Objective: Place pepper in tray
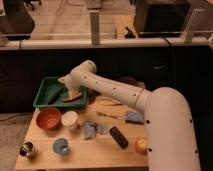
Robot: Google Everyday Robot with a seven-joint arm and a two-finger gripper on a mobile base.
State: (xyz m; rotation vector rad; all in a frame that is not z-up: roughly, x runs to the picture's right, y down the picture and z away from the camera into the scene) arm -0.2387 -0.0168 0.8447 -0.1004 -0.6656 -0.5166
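Camera view: pepper (73,98) in tray (44,95), jaws (71,93) above.

I think I am in an office or lab. My gripper (69,93) hangs over a wooden table (100,150), behind it glass walls (60,20) and a hard floor.

The desk (100,150) is pale wood with a matt, smooth top. The tray (44,95) looks like green plastic, faintly shiny on its rim, and the pepper (73,98) in it has a smooth orange-red skin. The arm's white shell is smooth, satin plastic; its hand (67,90) sits over the tray, at 10 o'clock from the desk's middle. A crumpled blue cloth (91,130) looks soft and matt. The orange-red bowl (48,119) seems smooth plastic, and the small cup (28,149) at 8 o'clock gleams like metal.
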